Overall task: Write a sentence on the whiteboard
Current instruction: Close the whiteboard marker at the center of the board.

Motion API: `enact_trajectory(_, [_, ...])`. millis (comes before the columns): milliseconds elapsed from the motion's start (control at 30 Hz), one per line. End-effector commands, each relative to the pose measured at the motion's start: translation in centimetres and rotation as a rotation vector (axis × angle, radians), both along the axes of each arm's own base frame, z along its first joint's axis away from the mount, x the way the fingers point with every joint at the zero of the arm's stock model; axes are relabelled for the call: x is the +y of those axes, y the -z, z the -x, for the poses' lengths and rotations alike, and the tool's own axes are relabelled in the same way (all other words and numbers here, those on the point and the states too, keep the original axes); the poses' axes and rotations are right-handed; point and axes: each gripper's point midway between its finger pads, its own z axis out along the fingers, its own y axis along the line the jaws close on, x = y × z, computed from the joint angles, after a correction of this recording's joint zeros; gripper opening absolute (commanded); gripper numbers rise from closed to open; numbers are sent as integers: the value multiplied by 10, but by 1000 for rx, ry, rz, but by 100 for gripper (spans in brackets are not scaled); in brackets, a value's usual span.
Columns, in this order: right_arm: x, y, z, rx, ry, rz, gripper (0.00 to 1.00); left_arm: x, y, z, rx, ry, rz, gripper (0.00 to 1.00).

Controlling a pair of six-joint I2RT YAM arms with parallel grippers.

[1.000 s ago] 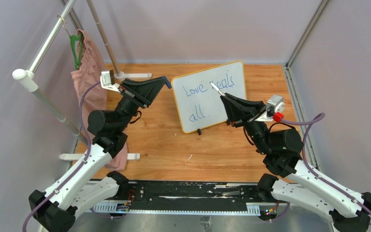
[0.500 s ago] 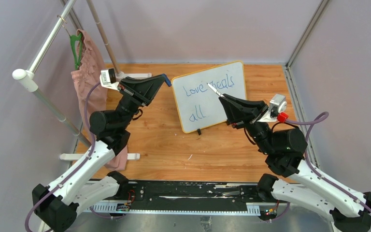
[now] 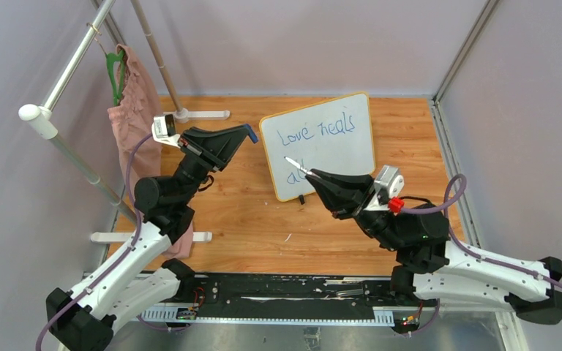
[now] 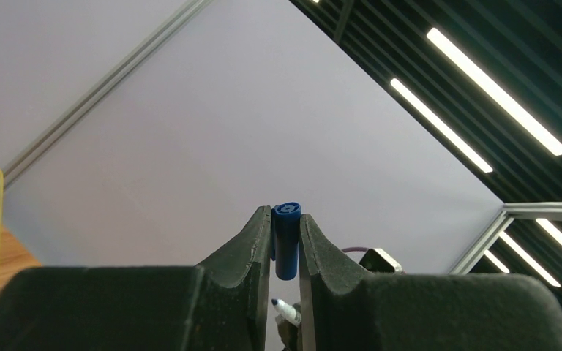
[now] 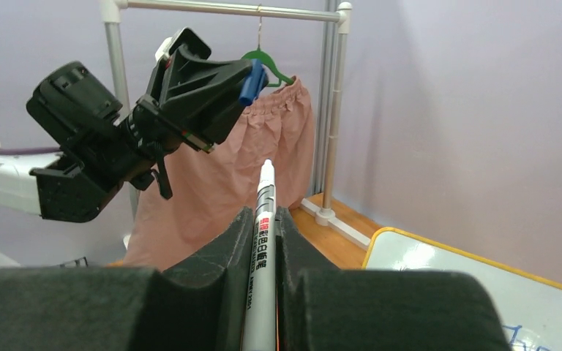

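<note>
Our whiteboard (image 3: 334, 156) stands tilted on its small black feet toward the far side of the wooden tabletop (image 3: 249, 212), a little right of centre. The sentence (image 3: 316, 129) runs across it in thin blue marker: "Love heals" on the upper line, and "all" below, partly hidden in the overhead view. Our right fingers (image 3: 322, 179) are clamped on a white marker (image 5: 262, 245), which sticks out past their tips. From above, its point shows over the board's lower left area, near "all". It does not touch the surface. In the right wrist view the marker aims toward the left arm, with the board's yellow-rimmed corner off to its lower right. Our left fingers (image 4: 262, 232) are pressed together on a blue cap (image 4: 286, 241), raised above the tabletop just left of the board's upper corner and apart from it. At far left, a pink skirt (image 3: 133, 110) hangs from a green hanger (image 3: 115, 73) on a metal rack (image 3: 66, 69).
</note>
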Motion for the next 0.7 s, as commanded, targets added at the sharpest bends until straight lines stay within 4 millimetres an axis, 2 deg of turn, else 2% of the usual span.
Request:
enact_trajectory(0, [-3,-18,-2,-111,157,-14,0,7,-10,13,-45,-11,8,0])
enact_trajectory(200, [4,-7,-12,-109,223,18,0,9,-8,16,-47,-13,1,0])
enact_trajectory(333, [14,13,-13,-108,211,70,0,10,3,15,-24,-14,4,0])
enact_trajectory(667, [-9,24,-25,-28,202,-14,0,7,19,11,20,13,16,0])
